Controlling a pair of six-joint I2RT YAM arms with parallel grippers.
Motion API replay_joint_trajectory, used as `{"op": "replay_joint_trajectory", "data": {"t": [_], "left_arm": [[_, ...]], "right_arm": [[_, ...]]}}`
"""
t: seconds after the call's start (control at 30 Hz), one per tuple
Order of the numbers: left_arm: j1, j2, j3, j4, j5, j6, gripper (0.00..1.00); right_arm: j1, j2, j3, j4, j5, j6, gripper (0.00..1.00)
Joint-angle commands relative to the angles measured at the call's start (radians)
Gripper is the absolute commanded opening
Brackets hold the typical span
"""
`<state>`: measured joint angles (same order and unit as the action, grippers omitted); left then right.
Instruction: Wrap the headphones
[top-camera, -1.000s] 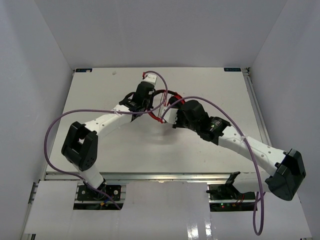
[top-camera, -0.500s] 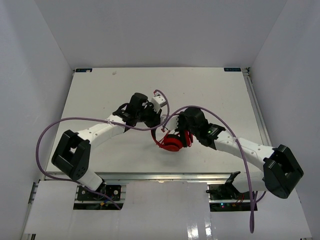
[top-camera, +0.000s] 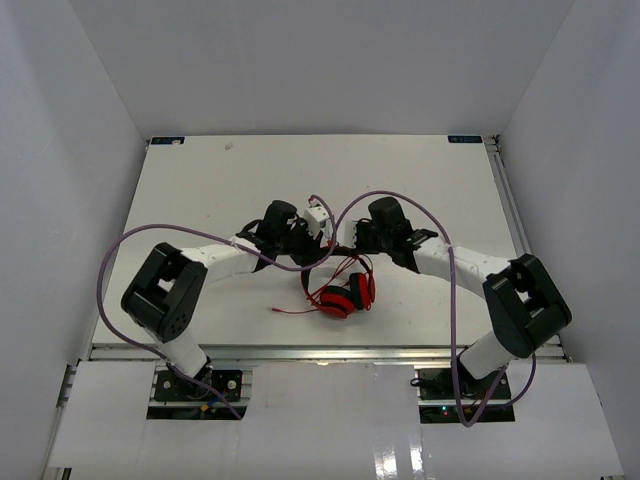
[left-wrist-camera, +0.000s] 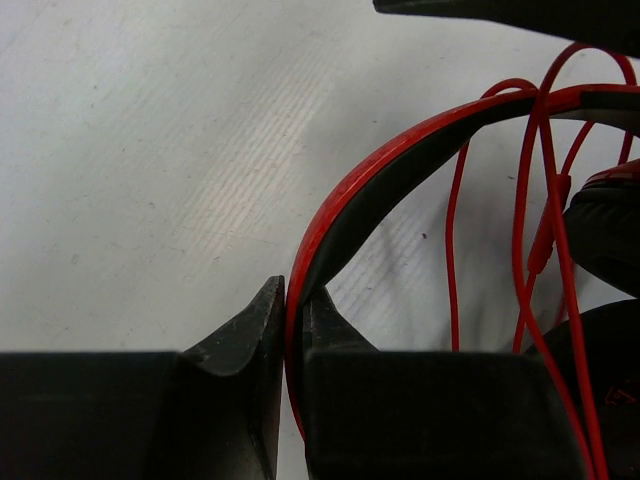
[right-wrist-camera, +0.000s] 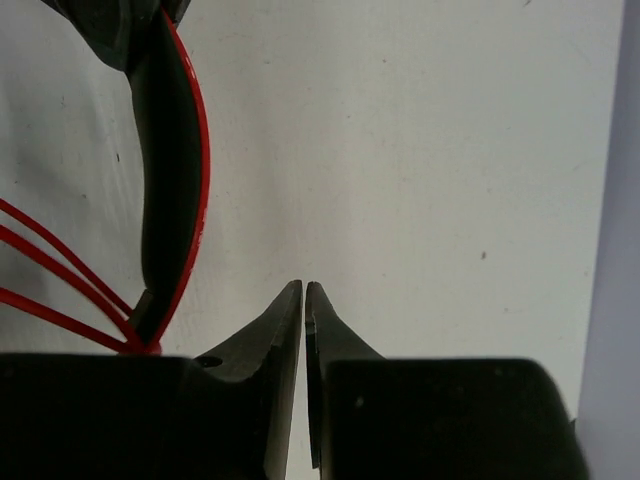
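One pair of red headphones (top-camera: 340, 298) lies just below the centre of the overhead view on the matte white table (top-camera: 430, 180). Its two round cups sit side by side and its one thin cord (top-camera: 290, 311) trails left. The left claw (left-wrist-camera: 292, 300) is clenched on the curved black-and-red headband (left-wrist-camera: 400, 155). The right claw (right-wrist-camera: 303, 292) is pinched together on nothing, just right of the band.
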<state>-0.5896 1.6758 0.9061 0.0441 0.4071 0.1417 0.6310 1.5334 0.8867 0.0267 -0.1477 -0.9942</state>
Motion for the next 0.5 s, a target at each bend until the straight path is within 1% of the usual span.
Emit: {"op": "replay_joint_trajectory", "data": {"t": [0.0,0.17,0.23,0.3,0.37,0.4,0.47], "left_arm": [[0.007,0.033,0.065,0.065,-0.017,-0.04,0.0],[0.007,0.097,0.112,0.026,-0.079,-0.032,0.0],[0.007,0.117,0.116,0.02,-0.097,-0.036,0.0],[0.007,0.125,0.115,0.017,-0.112,-0.046,0.03],[0.007,0.124,0.115,0.013,-0.11,-0.052,0.13],[0.007,0.117,0.116,0.005,-0.095,-0.055,0.33],[0.007,0.098,0.114,-0.017,-0.071,-0.059,0.53]], "right_arm": [[0.001,0.03,0.065,0.043,-0.029,0.076,0.11],[-0.021,0.018,0.061,0.049,-0.045,0.119,0.12],[-0.035,0.002,0.057,0.05,-0.049,0.131,0.15],[-0.058,-0.027,0.054,0.045,-0.058,0.15,0.22],[-0.08,-0.044,0.048,0.039,-0.075,0.169,0.3],[-0.102,-0.065,0.046,0.027,-0.094,0.188,0.35],[-0.131,-0.114,0.042,-0.005,-0.134,0.208,0.41]]}}
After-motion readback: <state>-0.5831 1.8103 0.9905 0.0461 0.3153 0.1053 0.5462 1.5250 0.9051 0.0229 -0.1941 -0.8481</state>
